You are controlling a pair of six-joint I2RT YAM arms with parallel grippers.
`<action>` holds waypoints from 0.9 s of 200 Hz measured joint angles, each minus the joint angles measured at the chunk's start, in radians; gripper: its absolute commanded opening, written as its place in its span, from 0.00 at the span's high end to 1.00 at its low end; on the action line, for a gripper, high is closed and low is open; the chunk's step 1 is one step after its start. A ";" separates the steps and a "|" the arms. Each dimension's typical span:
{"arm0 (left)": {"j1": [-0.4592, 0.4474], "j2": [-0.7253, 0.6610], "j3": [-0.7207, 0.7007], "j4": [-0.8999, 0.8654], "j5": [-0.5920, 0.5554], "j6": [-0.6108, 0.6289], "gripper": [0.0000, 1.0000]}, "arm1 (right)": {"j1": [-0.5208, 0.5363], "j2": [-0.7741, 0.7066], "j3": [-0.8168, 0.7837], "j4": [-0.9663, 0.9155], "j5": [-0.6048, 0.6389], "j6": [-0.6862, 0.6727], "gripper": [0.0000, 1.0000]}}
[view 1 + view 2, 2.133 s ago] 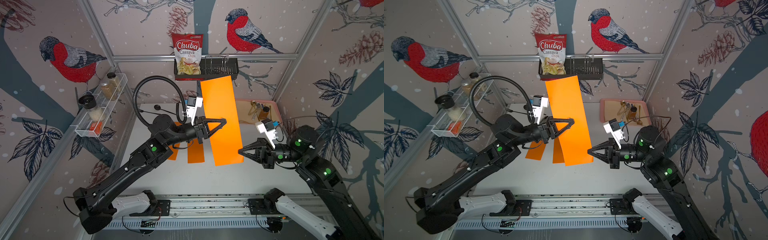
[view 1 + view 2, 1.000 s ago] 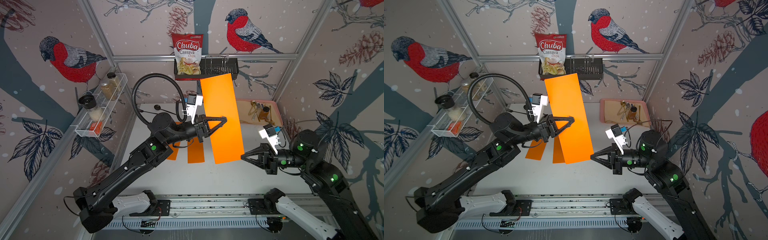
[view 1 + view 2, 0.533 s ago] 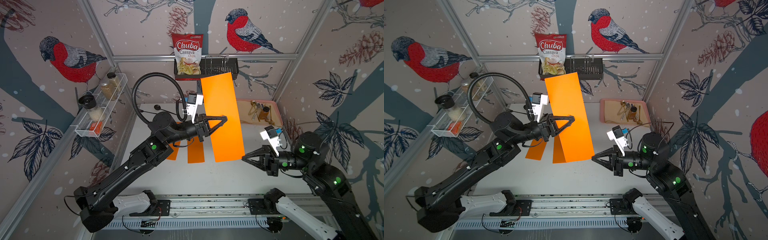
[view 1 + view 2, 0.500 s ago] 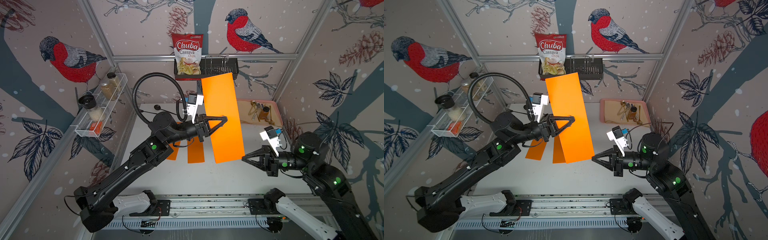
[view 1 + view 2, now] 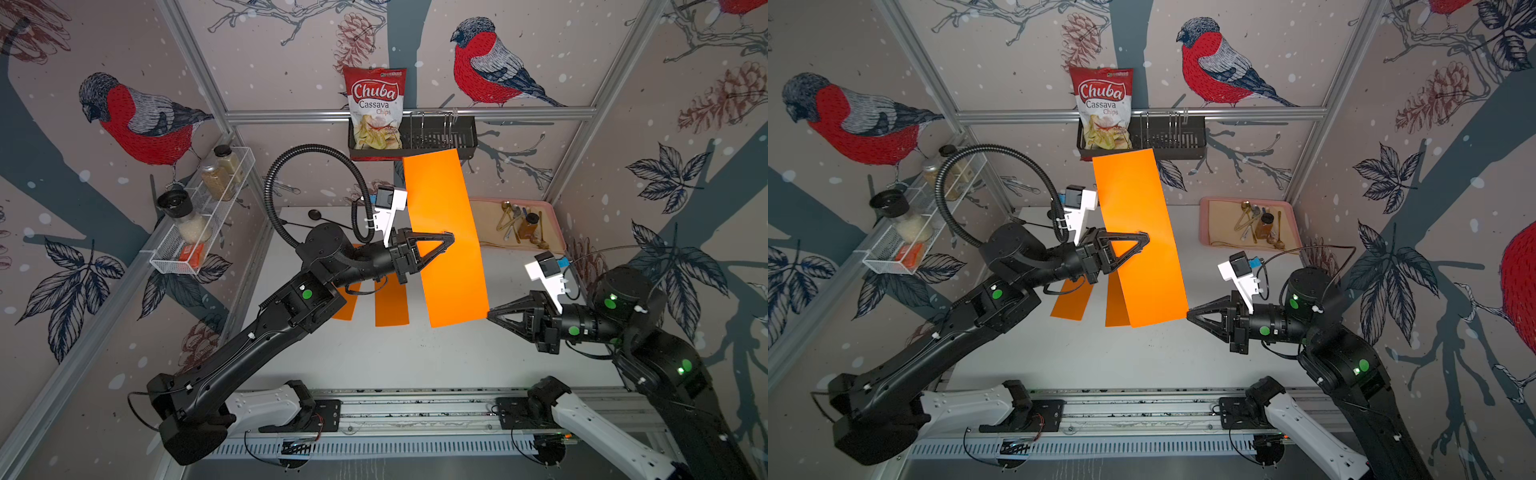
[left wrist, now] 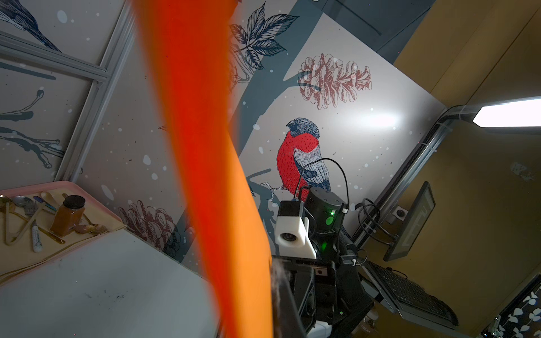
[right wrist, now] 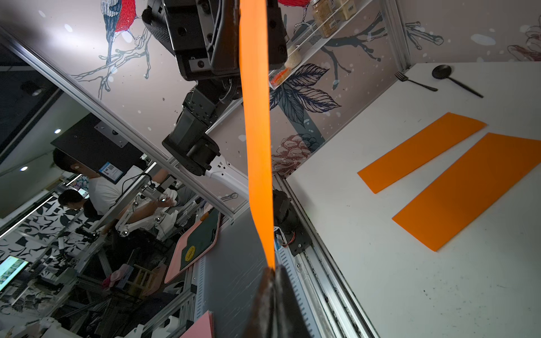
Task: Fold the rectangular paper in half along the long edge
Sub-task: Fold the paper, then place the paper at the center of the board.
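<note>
**Orange sheet held aloft between the two arms**

The long rectangular sheet of orange paper (image 5: 455, 282) is lifted clear of the white tabletop (image 5: 395, 357) and is unfolded; both top views show its broad face, while the right wrist view shows it nearly edge-on and slightly bowed. The left gripper (image 5: 452, 236) reaches in across one long edge at about mid-length, with its jaws clenched on the sheet; the paper passes between its black fingers. The right gripper (image 5: 490, 318) meets the near corner on the opposite long edge; in its wrist view the fingertips (image 7: 265, 281) stand close together with the corner right at their tips; whether the corner is pinched there or only touches them, I cannot tell.

Below the sheet, two narrower orange paper strips (image 7: 474, 187) lie flat on the table, side by side and slightly apart. At the back of the table lie a black spoon (image 7: 442, 71) and a black fork (image 7: 415, 82). Near the right arm sits a pink plastic tray (image 5: 1203, 224) holding cutlery and a small brown jar. On the back rail hangs a black wire basket (image 5: 436, 137) with a red bag of cassava chips (image 5: 376, 108) standing in it; the sheet's far short edge overlaps that basket in both top views. A white wire shelf (image 5: 199, 232) with jars is fixed to the side wall by the left arm.
</note>
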 measured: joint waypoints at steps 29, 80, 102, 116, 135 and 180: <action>0.016 -0.003 -0.028 0.003 -0.004 0.000 1.00 | 0.000 0.002 0.063 -0.037 0.078 -0.027 0.41; 0.093 0.024 -0.190 0.047 -0.002 -0.037 1.00 | 0.014 0.014 0.159 -0.030 0.340 -0.063 0.24; 0.113 0.102 -0.282 0.103 0.003 -0.069 1.00 | 0.017 0.042 0.074 0.054 0.486 -0.058 0.33; 0.115 0.174 -0.324 0.137 0.006 -0.091 1.00 | 0.017 0.089 0.005 0.115 0.562 -0.035 0.56; 0.116 0.290 -0.369 0.199 0.021 -0.116 1.00 | 0.006 0.155 -0.127 0.210 0.644 0.003 0.85; 0.125 0.553 -0.386 0.351 0.044 -0.165 1.00 | -0.059 0.276 -0.393 0.369 0.755 0.101 0.95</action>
